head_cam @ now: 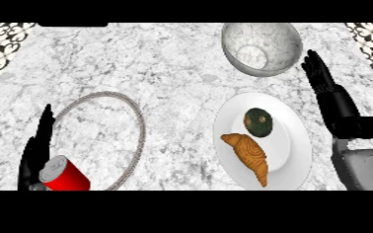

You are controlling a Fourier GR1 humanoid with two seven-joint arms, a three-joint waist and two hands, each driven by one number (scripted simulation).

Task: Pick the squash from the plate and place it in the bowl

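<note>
While the dark green squash lies on the white plate beside a croissant, the right robot hand hovers released near the grey bowl, and the left robot hand rests open behind an unlabelled red can.

From my seat the worktop reads as white marble veined with grey, with a black-and-white lace-like pattern at its two far corners. The squash is dark green with a small pale tan spot. Beside it I see a croissant in golden brown with darker ridged stripes, both on a plain white plate. The bowl is speckled grey and white, marbled like stone. The can is bright red with a silver-grey top. The ring is mottled grey. Both hands, left and right, are black, on grey forearms.
</note>
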